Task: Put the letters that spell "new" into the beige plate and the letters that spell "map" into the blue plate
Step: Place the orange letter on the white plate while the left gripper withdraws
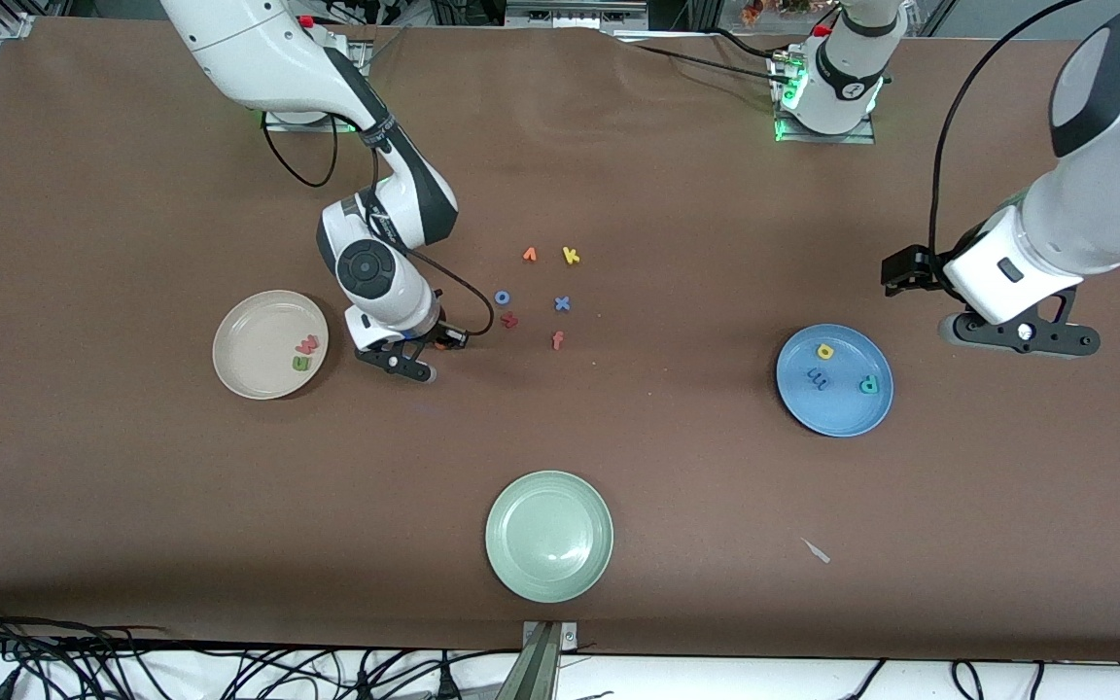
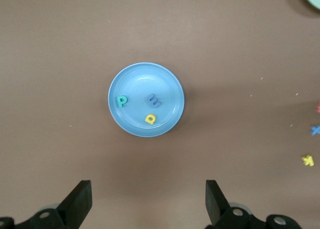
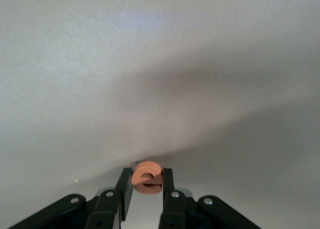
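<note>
My right gripper (image 1: pixel 438 346) is shut on the orange e (image 3: pixel 146 176), low over the table between the beige plate (image 1: pixel 251 335) and the loose letters. In the beige plate lie a green n (image 1: pixel 301 364) and a pinkish-red w (image 1: pixel 307 343). The blue plate (image 1: pixel 842 413) holds a yellow a (image 1: pixel 824 351), a blue m (image 1: pixel 818 377) and a teal p (image 1: pixel 868 385). The left wrist view shows the same blue plate (image 2: pixel 135 81) with its three letters. My left gripper (image 1: pixel 1022 335) hangs open and empty beside the blue plate, toward the left arm's end of the table.
Loose letters lie mid-table: an orange one (image 1: pixel 529 255), a yellow k (image 1: pixel 571 256), a blue o (image 1: pixel 502 297), a dark red h (image 1: pixel 509 320), a blue x (image 1: pixel 562 303) and an orange-red f (image 1: pixel 557 340). A pale green plate (image 1: pixel 548 574) sits nearest the front camera.
</note>
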Controlling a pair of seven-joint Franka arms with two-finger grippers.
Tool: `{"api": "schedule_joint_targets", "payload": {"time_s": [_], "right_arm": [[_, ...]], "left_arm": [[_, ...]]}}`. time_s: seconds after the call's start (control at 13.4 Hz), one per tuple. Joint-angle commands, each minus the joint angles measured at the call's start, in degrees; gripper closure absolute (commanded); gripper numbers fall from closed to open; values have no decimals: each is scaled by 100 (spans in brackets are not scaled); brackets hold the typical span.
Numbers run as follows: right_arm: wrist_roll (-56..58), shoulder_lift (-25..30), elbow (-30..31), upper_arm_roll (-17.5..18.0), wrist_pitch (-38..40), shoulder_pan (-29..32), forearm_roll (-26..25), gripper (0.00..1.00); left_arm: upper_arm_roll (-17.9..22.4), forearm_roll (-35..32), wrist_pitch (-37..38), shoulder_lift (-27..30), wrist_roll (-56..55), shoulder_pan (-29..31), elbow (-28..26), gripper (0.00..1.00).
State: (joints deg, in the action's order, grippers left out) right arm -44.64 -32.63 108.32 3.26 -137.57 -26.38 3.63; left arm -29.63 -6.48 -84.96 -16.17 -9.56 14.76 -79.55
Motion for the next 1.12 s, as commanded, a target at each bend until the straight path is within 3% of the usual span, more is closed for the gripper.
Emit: {"api": "schedule_joint_targets", "payload": {"time_s": [0.0, 0.15, 0.37, 0.52, 0.74, 0.82, 0.89, 0.97, 1.04], "right_arm": [[656, 231, -345, -272, 834, 45, -38, 87], [1524, 362, -443, -676, 1301, 45, -38, 87], [2572, 433, -434, -1256, 1679, 45, -38, 86], [3091, 398, -417, -1608, 1751, 45, -38, 86], [3392, 345, -356, -1855, 1777, 168, -38, 85], [3410, 311, -347, -1855, 1838, 264, -38, 66], [3331, 293, -355, -1855, 1848, 282, -29, 19], [3322, 301, -364, -1855, 1865, 283, -29, 0], [3348, 345, -382, -1855, 1883, 283, 6, 0]], "left_arm": [[1535, 952, -354, 526, 15, -850, -341, 0], [2179, 956, -565, 781, 6, -1360, -604, 0], [2566, 938, -943, 1561, 76, -1624, -1560, 0], [2585, 920, -1014, 1915, 68, -1748, -1984, 0], [2568, 903, -927, 1925, 77, -1784, -1916, 0], [2577, 911, -926, 1873, 77, -1784, -1863, 0], [2568, 903, -926, 1837, 77, -1784, -1793, 0], [2559, 903, -926, 1820, 77, -1784, -1775, 0], [2550, 903, -926, 1819, 77, -1793, -1775, 0]]}}
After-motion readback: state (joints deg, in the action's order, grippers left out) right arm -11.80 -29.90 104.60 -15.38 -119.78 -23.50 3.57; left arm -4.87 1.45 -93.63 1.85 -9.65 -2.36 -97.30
